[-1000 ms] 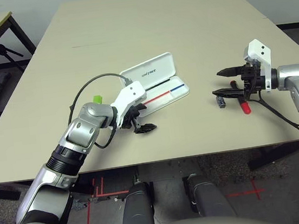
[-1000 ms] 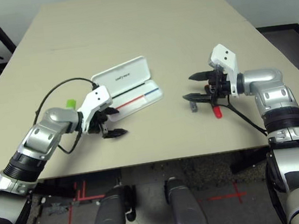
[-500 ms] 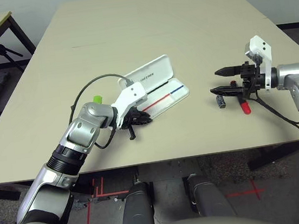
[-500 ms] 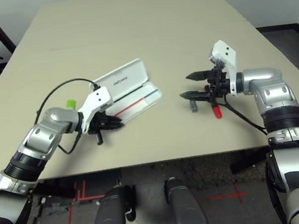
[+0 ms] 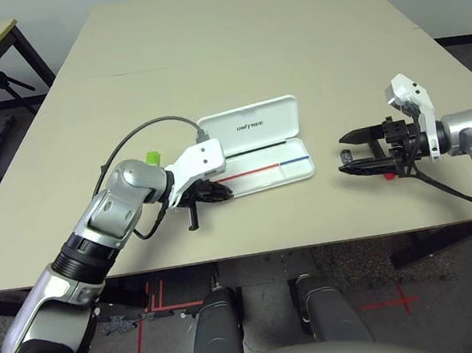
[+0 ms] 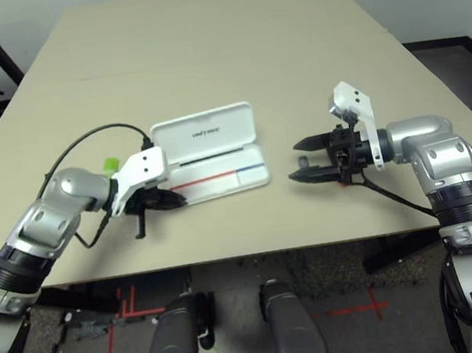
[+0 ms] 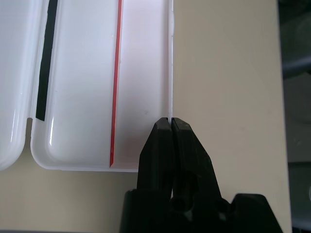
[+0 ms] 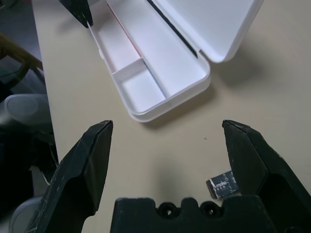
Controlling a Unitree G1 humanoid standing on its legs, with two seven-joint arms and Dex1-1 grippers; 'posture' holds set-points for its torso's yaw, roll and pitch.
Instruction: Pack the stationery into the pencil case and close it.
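White plastic pencil case (image 5: 258,144) lies open near the middle of the desk (image 5: 246,46), lid flat beyond the tray, nothing packed in it yet. The left tool (image 7: 171,127) is pinched shut on the thin near wall of the tray, close to its left end. The right tool (image 5: 360,151) hangs spread wide and empty, just right of the case, above a small dark block (image 8: 222,185) and a bit of red marker (image 5: 388,175); the green highlighter (image 5: 154,158) sits behind the left forearm.

Risk, as I judge it: that pinch is on a slim rim, so a tug or twist could slide or tip the light case. The right tool, dropping for the block, could nudge it aside, since the block lies close to one finger.

Room is generous beyond the case; the near desk edge is close behind both arms, so stray items could roll off
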